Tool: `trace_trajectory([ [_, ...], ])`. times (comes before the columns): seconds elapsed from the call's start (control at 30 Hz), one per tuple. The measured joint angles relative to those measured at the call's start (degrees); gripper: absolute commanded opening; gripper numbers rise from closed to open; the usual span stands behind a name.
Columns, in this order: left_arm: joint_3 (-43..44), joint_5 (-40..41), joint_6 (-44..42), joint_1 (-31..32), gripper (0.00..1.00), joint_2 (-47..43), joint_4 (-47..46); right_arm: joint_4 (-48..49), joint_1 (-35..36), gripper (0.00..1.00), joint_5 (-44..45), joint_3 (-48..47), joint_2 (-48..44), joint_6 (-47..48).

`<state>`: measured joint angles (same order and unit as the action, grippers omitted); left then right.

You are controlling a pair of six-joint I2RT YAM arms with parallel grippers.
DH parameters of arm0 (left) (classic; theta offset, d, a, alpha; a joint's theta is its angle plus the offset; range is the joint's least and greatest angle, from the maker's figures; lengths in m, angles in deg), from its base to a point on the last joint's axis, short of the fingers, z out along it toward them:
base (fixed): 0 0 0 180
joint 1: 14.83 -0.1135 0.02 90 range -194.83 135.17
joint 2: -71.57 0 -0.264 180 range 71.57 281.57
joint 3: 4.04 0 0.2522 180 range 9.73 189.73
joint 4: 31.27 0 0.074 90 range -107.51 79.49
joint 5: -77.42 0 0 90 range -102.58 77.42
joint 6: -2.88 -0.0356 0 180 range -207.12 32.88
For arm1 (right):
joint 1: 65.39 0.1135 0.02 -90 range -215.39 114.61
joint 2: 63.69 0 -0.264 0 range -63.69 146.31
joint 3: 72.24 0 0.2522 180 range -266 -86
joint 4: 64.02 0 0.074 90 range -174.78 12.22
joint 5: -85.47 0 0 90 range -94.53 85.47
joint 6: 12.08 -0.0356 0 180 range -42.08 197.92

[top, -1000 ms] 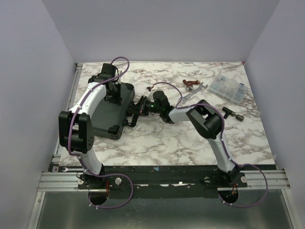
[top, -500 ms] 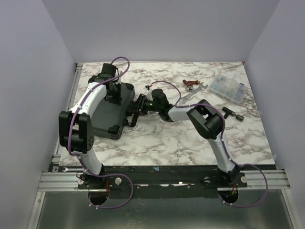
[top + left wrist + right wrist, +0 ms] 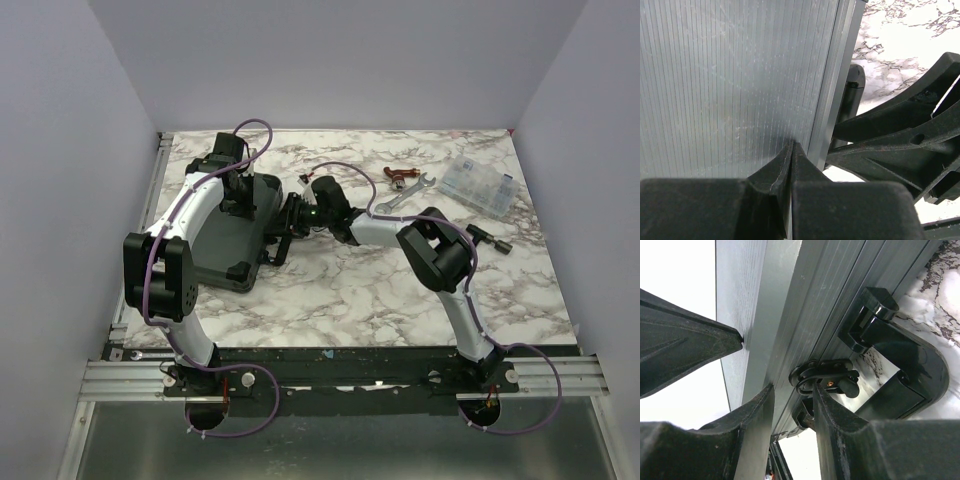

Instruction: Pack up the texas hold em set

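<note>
I am holding my left gripper [image 3: 791,148] pinched shut, its tips touching the ribbed lid of the closed black briefcase [image 3: 222,245], which is lying on the left of the marble table [image 3: 340,300]. My right gripper [image 3: 792,394] is standing partly open at the case's right edge, its fingers framing the latch [image 3: 826,377] beside the handle [image 3: 925,370]. Farther right, a wrench [image 3: 405,194] and a clear box [image 3: 480,184] are lying.

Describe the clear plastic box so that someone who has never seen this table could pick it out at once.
On the marble table, look to the far right corner, away from the black case on the left. The clear plastic box lies there, near the silver wrench and the black T-shaped tool. It alone is see-through and split into small compartments.
</note>
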<state>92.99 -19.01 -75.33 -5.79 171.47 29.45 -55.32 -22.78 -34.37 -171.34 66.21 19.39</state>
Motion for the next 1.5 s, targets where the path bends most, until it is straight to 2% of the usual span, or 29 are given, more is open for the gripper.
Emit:
trace_trajectory([
  [0.1, 0.0, 0.0, 0.0, 0.0, 0.00, 0.0, 0.0, -1.7, 0.0, 0.36, -0.1, -0.8, -0.1, 1.3],
  [0.27, 0.2, 0.0, 0.0, 0.0, 0.00, 0.1, 0.2, -1.2, 0.1, 0.14, -0.5, -0.9, 0.0, 2.2],
  [0.43, 0.3, 0.0, 0.0, 0.0, 0.00, 0.2, 0.3, -0.2, 0.0, 0.06, -0.3, -0.3, 0.2, 2.0],
  [0.5, 0.4, 0.5, -0.1, 0.0, 0.00, 0.2, 0.4, 3.1, 0.0, 0.06, -0.3, 0.8, 0.6, 1.0],
  [0.53, 0.4, 0.8, -0.2, 0.0, 0.00, 0.2, 0.4, 5.4, 0.1, 0.10, -0.3, 1.5, 0.9, 0.0],
  [0.57, 0.4, 0.9, -0.3, 0.0, 0.00, 0.2, 0.4, 7.7, 0.1, 0.20, -0.3, 2.1, 1.3, -0.9],
  [0.6, 0.5, 1.0, -0.3, 0.0, 0.00, 0.2, 0.4, 9.0, 0.1, 0.25, -0.4, 2.3, 1.6, -1.7],
  [0.63, 0.5, 1.2, -0.3, 0.0, 0.00, 0.2, 0.4, 9.6, 0.1, 0.26, -0.5, 2.3, 1.8, -2.4],
  [1.1, 0.7, 1.8, -0.9, 0.0, 0.00, 0.5, 0.7, 9.5, 0.3, 0.27, -0.6, 1.9, 1.8, -5.9],
  [1.2, 0.9, 1.8, -0.9, 0.0, 0.00, 0.5, 0.8, 7.2, 0.3, 0.29, -0.5, 0.9, 1.8, -6.0],
  [1.37, 1.0, 1.9, -0.9, 0.0, 0.00, 0.7, 0.9, -0.2, 0.4, 0.37, 0.3, -1.7, 0.8, -5.7],
  [1.5, 1.1, 1.9, -0.9, 0.1, 0.00, 0.8, 1.0, 1.6, 1.3, 0.36, 1.2, -1.8, -1.5, -6.0],
])
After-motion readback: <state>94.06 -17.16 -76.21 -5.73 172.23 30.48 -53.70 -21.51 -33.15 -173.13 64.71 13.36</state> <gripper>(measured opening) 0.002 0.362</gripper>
